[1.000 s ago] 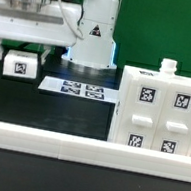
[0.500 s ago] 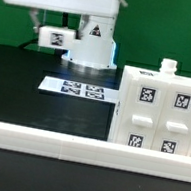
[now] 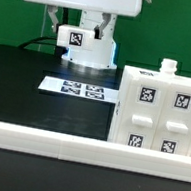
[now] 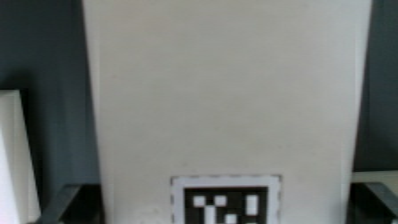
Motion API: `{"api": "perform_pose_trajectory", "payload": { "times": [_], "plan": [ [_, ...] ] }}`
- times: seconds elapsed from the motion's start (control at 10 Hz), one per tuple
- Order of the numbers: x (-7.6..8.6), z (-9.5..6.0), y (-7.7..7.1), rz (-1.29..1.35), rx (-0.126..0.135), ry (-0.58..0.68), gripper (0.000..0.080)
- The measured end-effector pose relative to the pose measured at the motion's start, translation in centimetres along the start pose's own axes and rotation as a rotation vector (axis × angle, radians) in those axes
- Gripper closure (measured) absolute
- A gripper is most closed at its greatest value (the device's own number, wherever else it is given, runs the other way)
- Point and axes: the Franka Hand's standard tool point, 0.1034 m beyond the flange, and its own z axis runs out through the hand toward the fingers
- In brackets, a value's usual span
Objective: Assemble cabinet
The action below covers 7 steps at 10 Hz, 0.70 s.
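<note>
White plastic is filling almost the whole wrist view: a panel (image 4: 214, 100) is hanging lengthwise under the camera, with its marker tag (image 4: 224, 205) at one end. The gripper (image 3: 80, 28) is clamping this panel high over the far side of the black table (image 3: 15, 79), likely so that nothing below is standing in its way toward the cabinet body (image 3: 157, 109). That body is sitting near, at the exterior view's right, against the white rail (image 3: 45, 140), its tagged face looking at the camera and a small knob (image 3: 169, 66) on top. The marker board (image 3: 80, 88) is lying flat under the held part. Only the exterior view is showing the height and the gap to the cabinet body. Only the wrist view is showing how squarely the panel is hanging, though the fingers are hardly showing there.
</note>
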Motion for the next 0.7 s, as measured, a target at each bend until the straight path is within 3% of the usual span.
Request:
{"api": "perform_pose_trajectory", "payload": {
  "times": [0.2,0.3,0.7],
  "plan": [
    [0.0,0.0,-0.1,-0.001,0.000,0.000,0.0238],
    [0.1,-0.3,-0.8,0.026,0.004,-0.009,0.0238],
    [3.0,-2.3,-6.8,0.092,0.010,0.006,0.0238]
  ]
}}
